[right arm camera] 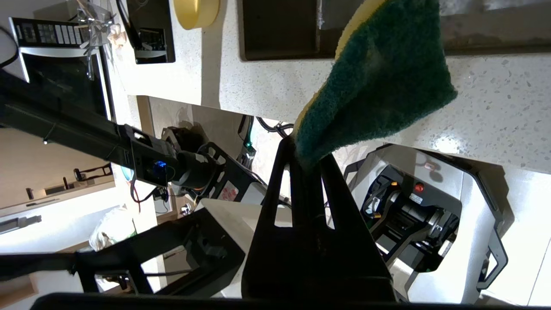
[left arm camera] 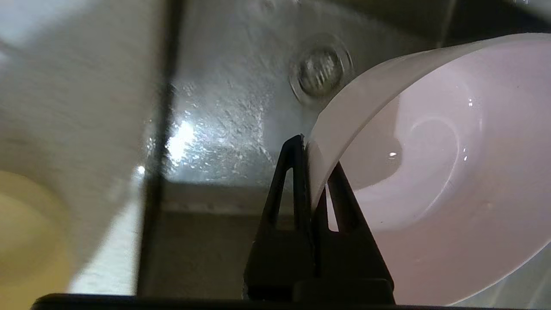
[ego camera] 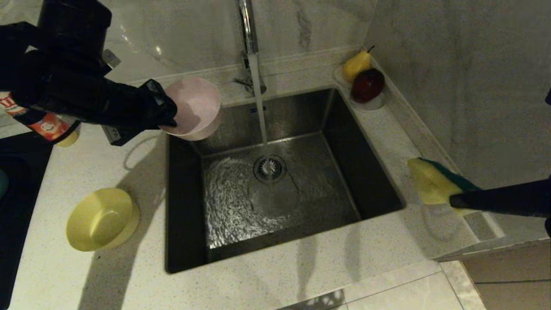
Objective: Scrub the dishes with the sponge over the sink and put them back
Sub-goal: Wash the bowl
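My left gripper [ego camera: 170, 120] is shut on the rim of the pale pink bowl [ego camera: 196, 107], holding it tilted above the sink's [ego camera: 370, 172] back left corner. In the left wrist view the pink bowl [left arm camera: 430, 172] has its rim pinched between the black fingers [left arm camera: 297, 181]. My right gripper [ego camera: 454, 201] hangs over the counter right of the sink, shut on the sponge [ego camera: 430, 183], yellow face toward the head camera. The sponge's green face [right arm camera: 379, 86] shows in the right wrist view. A yellow bowl [ego camera: 101, 219] lies on the counter left of the sink. Only these two bowls are in view.
Water runs from the chrome tap [ego camera: 249, 38] onto the drain strainer [ego camera: 270, 168]. A pear [ego camera: 356, 64] and a dark red apple [ego camera: 368, 85] sit on saucers at the back right corner. A bottle [ego camera: 47, 125] stands at the left, behind my left arm.
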Available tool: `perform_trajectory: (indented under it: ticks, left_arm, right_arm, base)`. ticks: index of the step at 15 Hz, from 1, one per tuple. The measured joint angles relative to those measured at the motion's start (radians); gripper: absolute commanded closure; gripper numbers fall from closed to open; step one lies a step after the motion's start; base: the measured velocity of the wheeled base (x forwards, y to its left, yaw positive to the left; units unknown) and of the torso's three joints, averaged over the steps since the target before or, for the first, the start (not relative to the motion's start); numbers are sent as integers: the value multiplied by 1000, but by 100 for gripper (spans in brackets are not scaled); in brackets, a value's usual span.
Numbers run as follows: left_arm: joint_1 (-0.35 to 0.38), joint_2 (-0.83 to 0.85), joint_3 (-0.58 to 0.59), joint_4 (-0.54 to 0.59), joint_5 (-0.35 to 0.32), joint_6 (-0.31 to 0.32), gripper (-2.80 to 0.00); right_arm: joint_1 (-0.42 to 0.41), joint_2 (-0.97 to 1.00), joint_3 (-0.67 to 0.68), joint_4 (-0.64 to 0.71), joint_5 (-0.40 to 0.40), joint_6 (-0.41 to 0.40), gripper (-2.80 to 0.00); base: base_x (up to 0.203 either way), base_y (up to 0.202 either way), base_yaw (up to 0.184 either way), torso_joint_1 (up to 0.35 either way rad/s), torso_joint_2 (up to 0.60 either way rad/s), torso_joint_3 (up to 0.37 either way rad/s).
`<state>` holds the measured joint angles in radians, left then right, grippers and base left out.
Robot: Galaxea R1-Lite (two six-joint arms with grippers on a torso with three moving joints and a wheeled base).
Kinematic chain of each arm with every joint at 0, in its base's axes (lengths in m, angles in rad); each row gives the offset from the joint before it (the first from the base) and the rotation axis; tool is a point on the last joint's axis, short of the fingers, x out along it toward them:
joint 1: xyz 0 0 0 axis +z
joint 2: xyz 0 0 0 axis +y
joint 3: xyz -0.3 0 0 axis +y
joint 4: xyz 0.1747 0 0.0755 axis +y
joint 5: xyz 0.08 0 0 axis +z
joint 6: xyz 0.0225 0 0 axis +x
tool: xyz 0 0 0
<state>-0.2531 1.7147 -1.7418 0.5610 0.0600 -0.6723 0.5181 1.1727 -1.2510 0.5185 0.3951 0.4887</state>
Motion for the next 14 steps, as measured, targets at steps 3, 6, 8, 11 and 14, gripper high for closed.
perform_trajectory:
  ticks: [3, 6, 8, 11, 14]
  left_arm:
    - [-59, 36, 7, -17, 4, -2, 0]
    - [-94, 89, 9, -74, 22, -7, 0]
    - [-120, 127, 10, -123, 31, -8, 0]
    - [-155, 174, -3, -153, 35, -8, 0]
    - [-174, 210, -7, -189, 60, -6, 0]
  right_arm:
    - [0, -22, 10, 0, -3, 1, 0]
    - [0, -39, 21, 0, -4, 1, 0]
    - [0, -49, 23, 0, -5, 0, 0]
    - [0, -56, 25, 0, -5, 0, 0]
    - [0, -60, 24, 1, -5, 0, 0]
  base:
    - [0, 0, 0, 0, 0, 0]
    - [0, 0, 0, 0, 0, 0]
    - [0, 0, 0, 0, 0, 0]
    - [0, 0, 0, 0, 0, 0]
    - [0, 0, 0, 0, 0, 0]
